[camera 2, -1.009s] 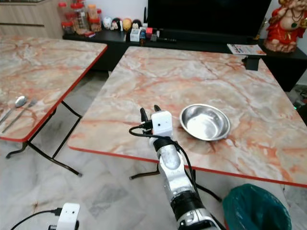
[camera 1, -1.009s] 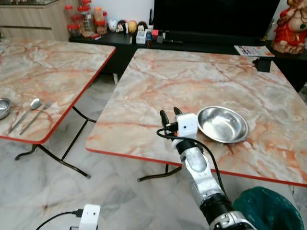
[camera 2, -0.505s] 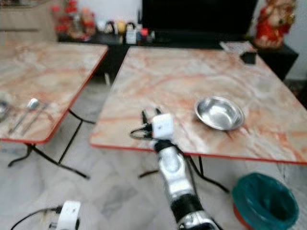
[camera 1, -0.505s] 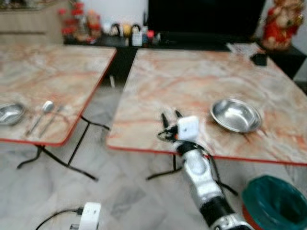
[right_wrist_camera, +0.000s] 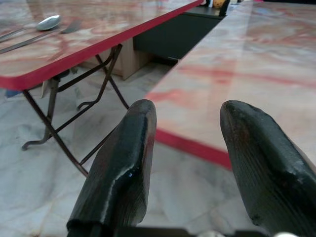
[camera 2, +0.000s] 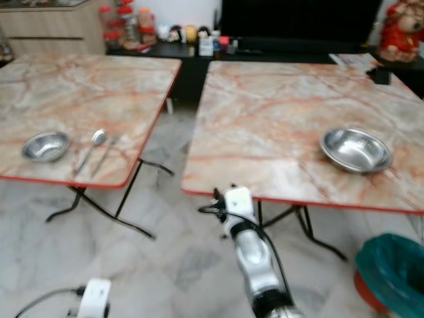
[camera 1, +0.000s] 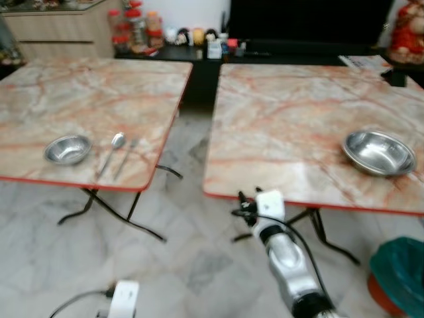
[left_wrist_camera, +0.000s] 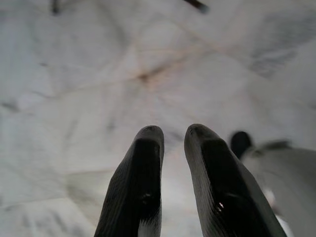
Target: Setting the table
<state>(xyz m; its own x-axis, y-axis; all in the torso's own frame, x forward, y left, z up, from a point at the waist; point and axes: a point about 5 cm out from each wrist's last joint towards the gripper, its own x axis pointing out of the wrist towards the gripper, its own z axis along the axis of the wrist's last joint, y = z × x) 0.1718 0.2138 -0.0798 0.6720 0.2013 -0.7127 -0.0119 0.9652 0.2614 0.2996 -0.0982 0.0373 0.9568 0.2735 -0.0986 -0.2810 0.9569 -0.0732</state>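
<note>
Two marble-patterned folding tables stand side by side. The left table (camera 1: 86,93) carries a small steel bowl (camera 1: 67,148), a spoon (camera 1: 114,147) and a fork (camera 1: 126,158) near its front edge. On the right table (camera 1: 285,126) a larger steel bowl (camera 1: 379,152) sits at the right side. My right gripper (camera 1: 246,199) is open and holds nothing, just in front of the right table's red front edge, near its left corner. My left gripper (left_wrist_camera: 173,136) hangs low over the floor, shut on nothing.
A teal bin (camera 1: 401,275) stands on the floor at the right, below the right table. A narrow gap of marble floor (camera 1: 192,152) runs between the tables. Behind them is a black sideboard (camera 1: 298,50) with jars and small figures.
The whole view has pulled back and swung left, so the left table's bowl, spoon and fork now show fully. My right gripper, earlier over the right table's front edge, is now before it.
</note>
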